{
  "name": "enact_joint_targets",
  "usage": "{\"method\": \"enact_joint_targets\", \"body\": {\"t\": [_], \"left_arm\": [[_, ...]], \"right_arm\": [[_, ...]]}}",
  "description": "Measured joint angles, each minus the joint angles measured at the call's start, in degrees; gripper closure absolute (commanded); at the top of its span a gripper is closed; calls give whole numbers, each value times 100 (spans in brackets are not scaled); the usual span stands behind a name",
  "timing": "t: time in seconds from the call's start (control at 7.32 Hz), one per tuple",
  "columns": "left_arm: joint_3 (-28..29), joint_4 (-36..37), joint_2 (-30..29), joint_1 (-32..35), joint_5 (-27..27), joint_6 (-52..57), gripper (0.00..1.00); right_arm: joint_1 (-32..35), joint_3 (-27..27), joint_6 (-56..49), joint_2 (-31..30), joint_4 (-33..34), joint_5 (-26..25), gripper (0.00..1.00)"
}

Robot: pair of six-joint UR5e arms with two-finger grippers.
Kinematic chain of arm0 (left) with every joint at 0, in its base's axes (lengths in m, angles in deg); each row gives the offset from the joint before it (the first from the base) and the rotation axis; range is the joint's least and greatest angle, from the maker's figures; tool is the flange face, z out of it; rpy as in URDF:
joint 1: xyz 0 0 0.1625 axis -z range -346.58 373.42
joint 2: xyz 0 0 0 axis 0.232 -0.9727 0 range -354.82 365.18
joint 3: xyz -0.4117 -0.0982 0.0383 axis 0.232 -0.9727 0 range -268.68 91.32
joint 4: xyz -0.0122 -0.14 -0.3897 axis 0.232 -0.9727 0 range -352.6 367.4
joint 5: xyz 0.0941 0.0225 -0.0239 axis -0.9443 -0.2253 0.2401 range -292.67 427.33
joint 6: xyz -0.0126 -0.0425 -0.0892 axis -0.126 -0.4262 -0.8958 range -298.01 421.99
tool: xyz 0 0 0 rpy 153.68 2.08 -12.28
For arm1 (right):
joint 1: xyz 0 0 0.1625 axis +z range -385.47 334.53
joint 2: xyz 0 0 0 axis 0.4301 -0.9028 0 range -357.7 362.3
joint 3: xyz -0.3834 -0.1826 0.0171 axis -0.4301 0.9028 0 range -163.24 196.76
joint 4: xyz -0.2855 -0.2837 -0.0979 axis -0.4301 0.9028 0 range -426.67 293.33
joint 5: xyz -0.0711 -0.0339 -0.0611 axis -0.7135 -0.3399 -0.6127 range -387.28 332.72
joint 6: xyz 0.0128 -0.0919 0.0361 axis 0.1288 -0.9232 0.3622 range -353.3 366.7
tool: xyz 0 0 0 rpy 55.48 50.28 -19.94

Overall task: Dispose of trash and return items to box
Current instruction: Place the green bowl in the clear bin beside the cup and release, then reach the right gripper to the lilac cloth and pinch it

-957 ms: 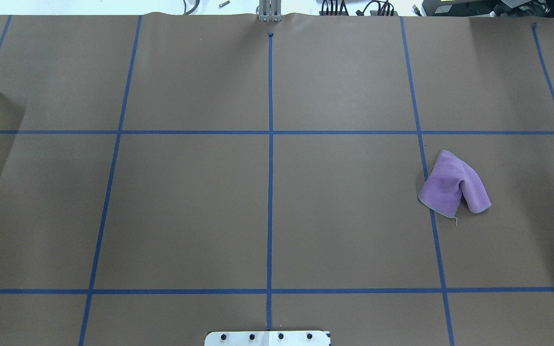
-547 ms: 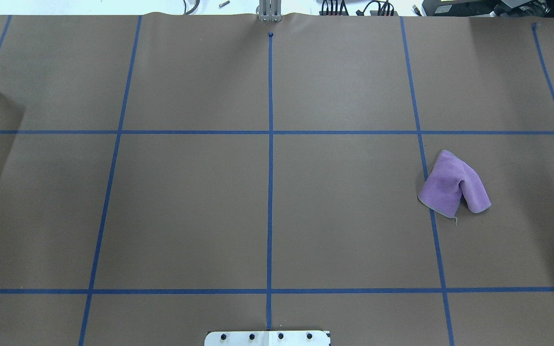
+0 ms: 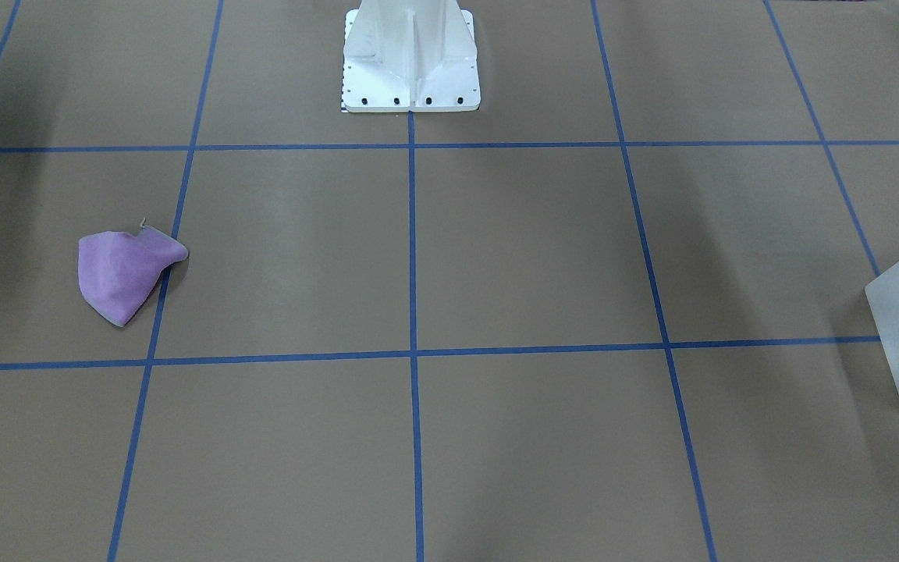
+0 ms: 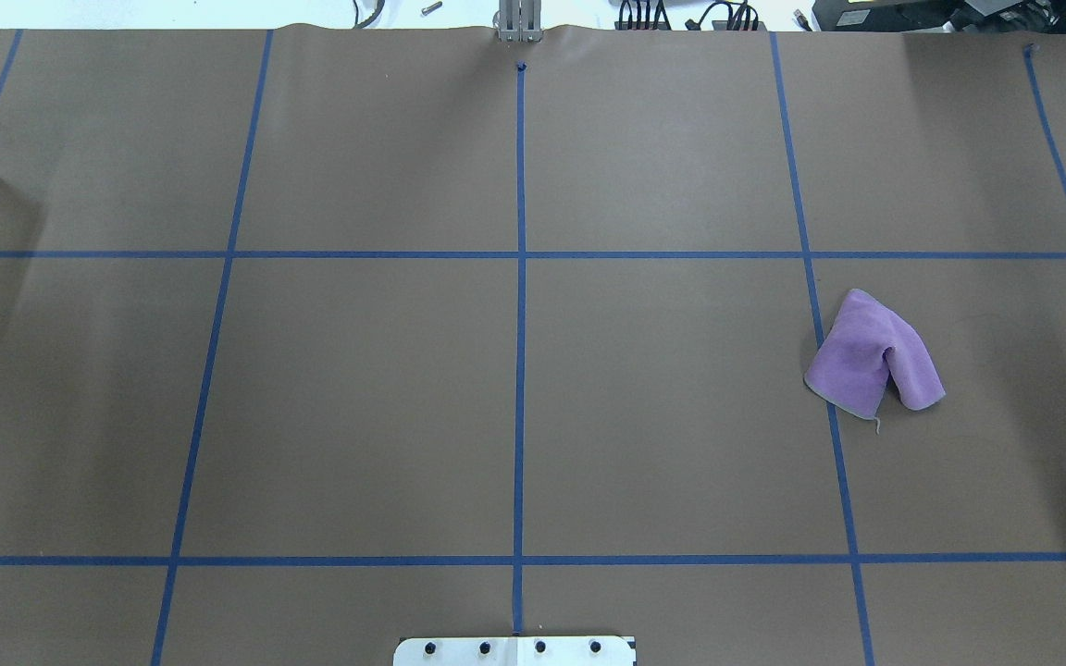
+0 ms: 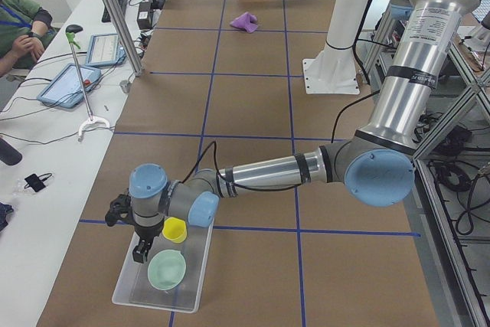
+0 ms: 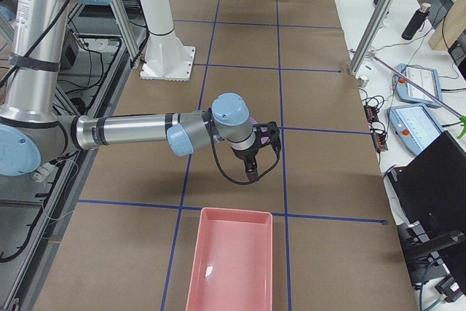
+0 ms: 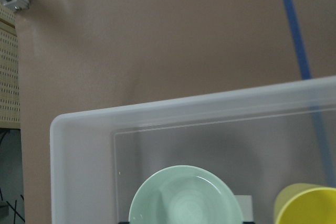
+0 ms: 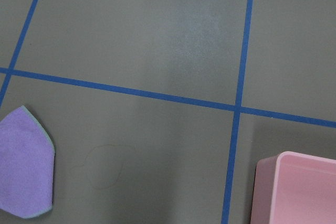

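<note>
Already the cup and bowl sit inside the box, with the left hand poised over it beside the cup, grip not discernible. Well apart from the box, a purple cloth lies on the bench, seemingly left to handle; the right hand hovers near, wide open and empty. No legible writing.

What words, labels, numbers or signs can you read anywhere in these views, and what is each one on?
None can be read.
Small print on the left arm's upper tube: too small to read.
tablet screens: blurred.
No marking shows on the box, yellow cup or purple cloth.
</note>
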Motion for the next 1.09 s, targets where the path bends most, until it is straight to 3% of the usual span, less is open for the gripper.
{"method": "enact_joint_targets", "body": {"t": [0.27, 0.55, 0.68, 1.09], "left_arm": [[-1751, 1538, 603, 312, 681, 281, 1], [-3553, 3106, 1298, 380, 860, 367, 1], [-4127, 3606, 1578, 386, 883, 424, 1], [-4503, 3810, 1880, 393, 894, 836, 1]], "right_arm": [[-190, -196, 555, 45, 0, -8, 1], [-576, -422, 1382, 189, 7, -195, 1], [-878, -475, 1851, 345, 15, -416, 1], [-2408, -499, 3653, 973, 30, -1696, 4]]}}
